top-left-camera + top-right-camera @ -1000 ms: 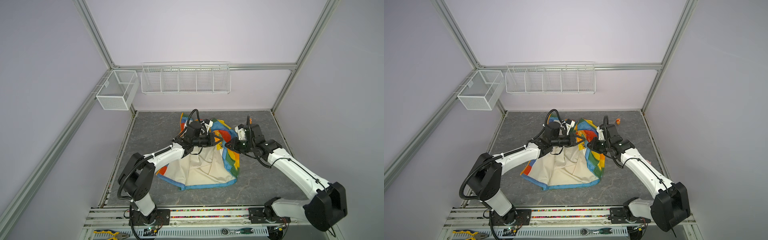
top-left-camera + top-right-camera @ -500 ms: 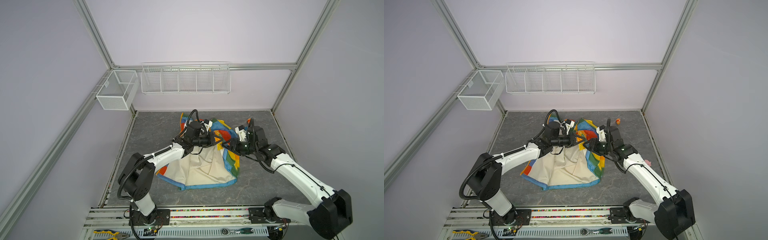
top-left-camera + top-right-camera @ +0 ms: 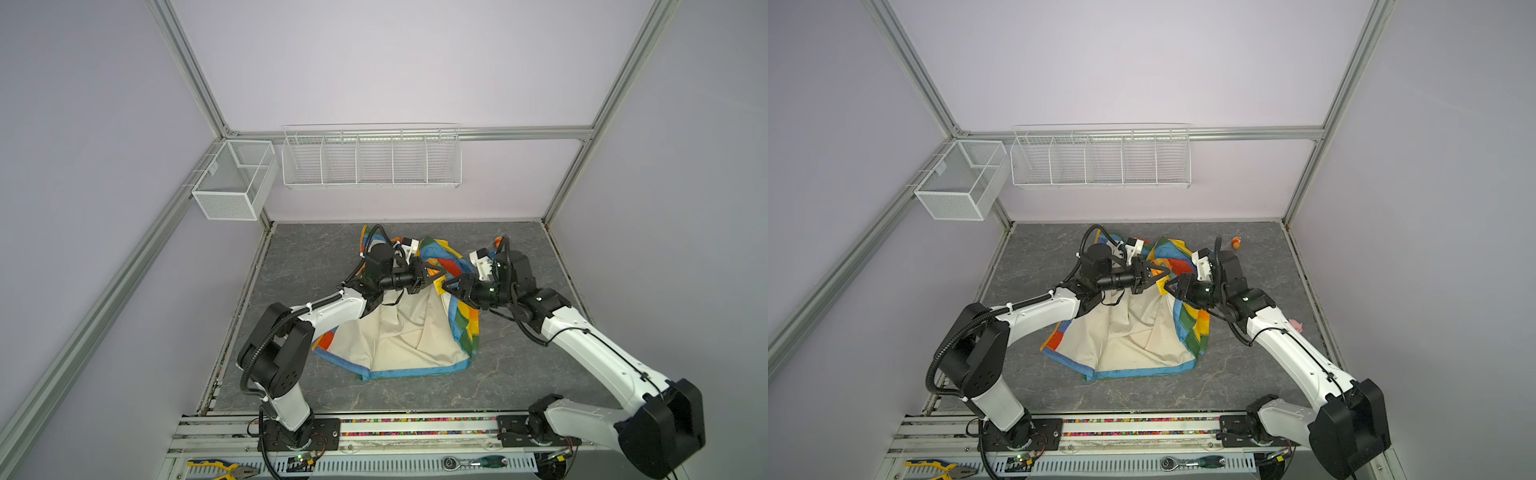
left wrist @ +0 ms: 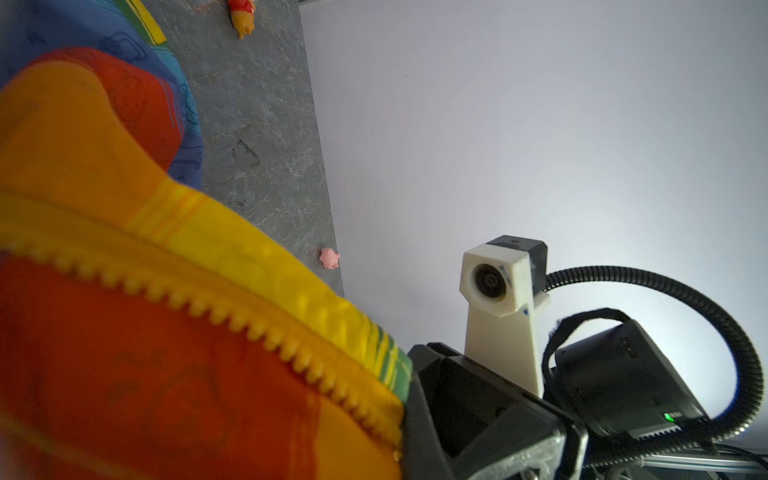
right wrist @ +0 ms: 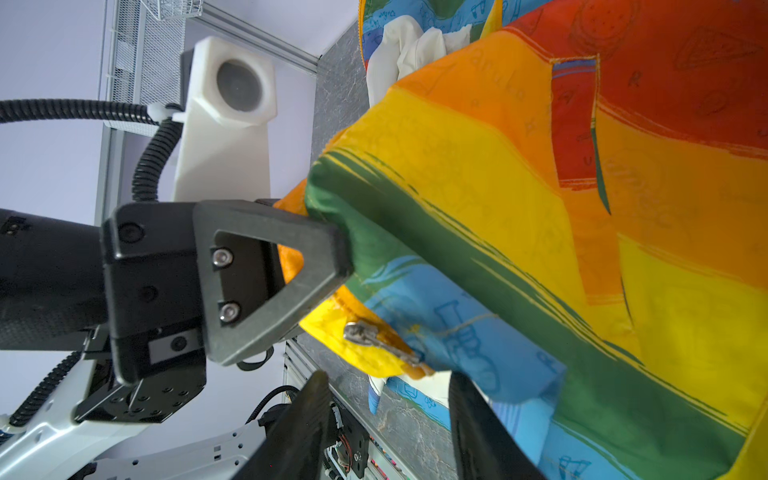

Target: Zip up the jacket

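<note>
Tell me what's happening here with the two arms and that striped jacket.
The left gripper is shut on the front edge of the jacket by the zipper teeth, holding it up off the table. The right gripper is open, its fingers apart just short of the metal zipper pull, not gripping it. The jacket is unzipped, with its cream lining spread out facing up.
</note>
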Motion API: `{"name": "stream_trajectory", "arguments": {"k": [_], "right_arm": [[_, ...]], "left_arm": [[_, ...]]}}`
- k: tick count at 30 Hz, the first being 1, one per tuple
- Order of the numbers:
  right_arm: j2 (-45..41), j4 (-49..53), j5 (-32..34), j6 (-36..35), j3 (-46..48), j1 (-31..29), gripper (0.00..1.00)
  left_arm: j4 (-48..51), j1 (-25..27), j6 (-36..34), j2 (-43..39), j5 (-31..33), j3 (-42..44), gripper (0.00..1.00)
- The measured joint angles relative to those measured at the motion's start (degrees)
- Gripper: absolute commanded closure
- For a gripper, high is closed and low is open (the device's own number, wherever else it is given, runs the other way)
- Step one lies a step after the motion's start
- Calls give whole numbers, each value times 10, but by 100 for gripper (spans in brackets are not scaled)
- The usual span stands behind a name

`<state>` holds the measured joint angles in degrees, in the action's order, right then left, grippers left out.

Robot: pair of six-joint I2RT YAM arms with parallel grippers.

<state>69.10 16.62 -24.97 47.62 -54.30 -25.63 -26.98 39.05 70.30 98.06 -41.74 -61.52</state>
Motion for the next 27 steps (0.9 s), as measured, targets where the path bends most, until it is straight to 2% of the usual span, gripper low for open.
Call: {"name": "stream_trajectory", "arguments": {"k": [17, 27], "right_arm": [[3, -36, -20, 15, 0, 1, 59], [14, -72, -37, 32, 14, 1, 59]], "left_arm": [[-21, 0, 28, 0, -11, 0, 100], [-23, 0, 30, 0, -12, 0, 100]]}}
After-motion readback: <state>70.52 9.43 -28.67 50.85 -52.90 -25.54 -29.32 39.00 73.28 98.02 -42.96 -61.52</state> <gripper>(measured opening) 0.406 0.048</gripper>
